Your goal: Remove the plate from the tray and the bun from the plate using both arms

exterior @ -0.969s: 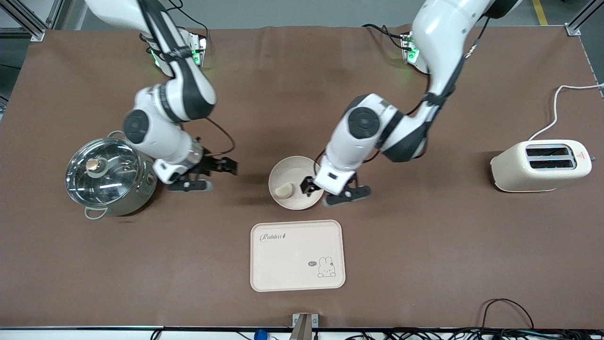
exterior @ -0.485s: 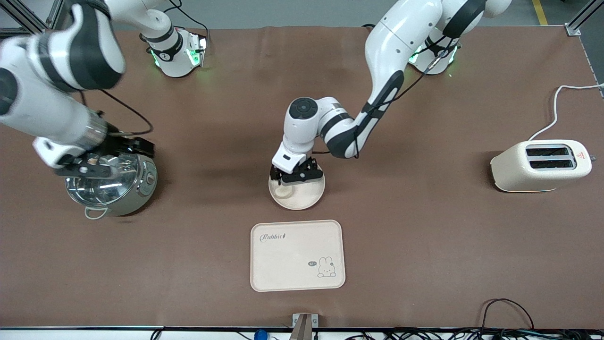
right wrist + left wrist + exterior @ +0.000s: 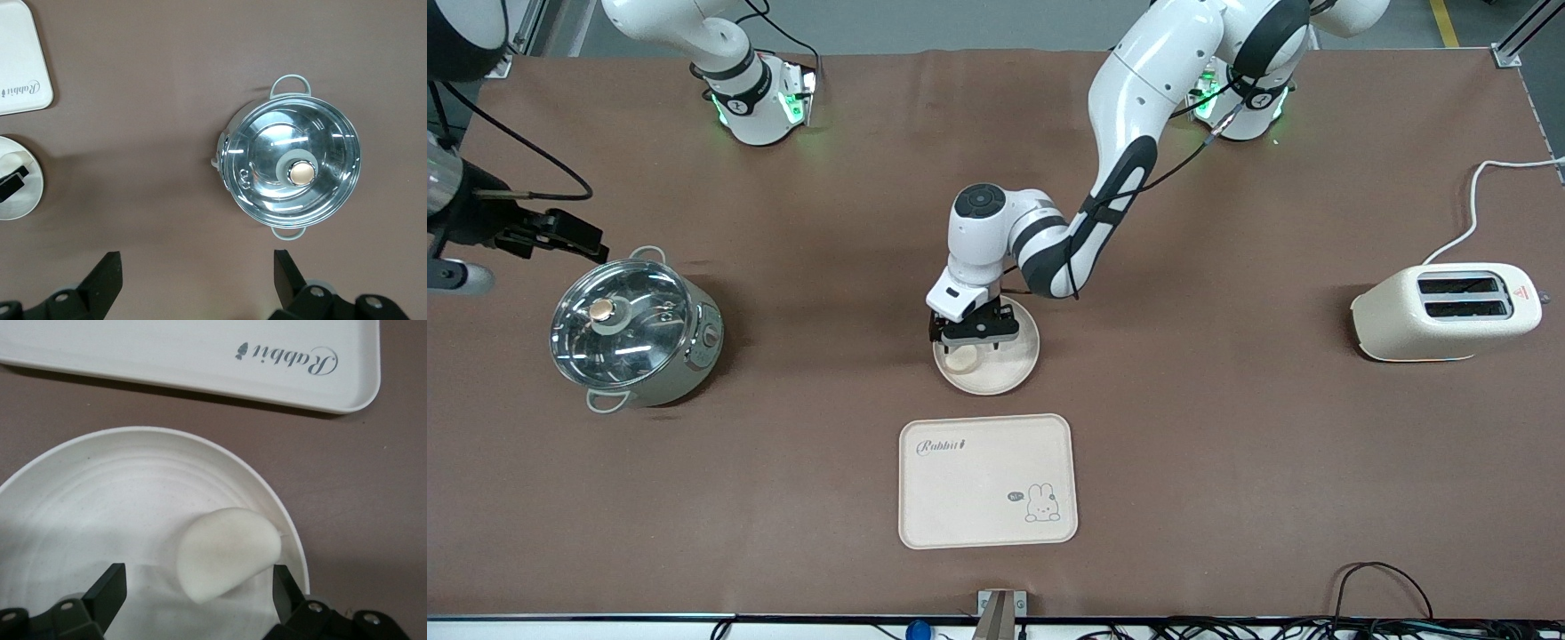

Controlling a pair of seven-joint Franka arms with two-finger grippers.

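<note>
- Since a second ago the left gripper (image 3: 966, 342) has swung in from the plate's rim and dropped over the bun (image 3: 962, 359), while the right gripper (image 3: 534, 244) has pulled away to the table edge by the steel pot (image 3: 636, 333), up in the air, jaws wide and empty.
- Plate (image 3: 1005, 369) already sits on the brown table (image 3: 1227, 462), just farther from the front camera than the tray (image 3: 987, 480); removing the plate looks done, the bun is the step in hand.
- Left wrist view: the fingers (image 3: 110, 590) straddle the bun (image 3: 227, 553), spread wide, not yet pinching it.
- Next move, I reckon: close gently, lift straight up.
- Bun looks smooth, pale, soft and lumpy; plate matte cream with faint rings and a raised rim; tray flat, rounded corners, "Rabbit" script.
- Pot is shiny, with a glass lid.
</note>
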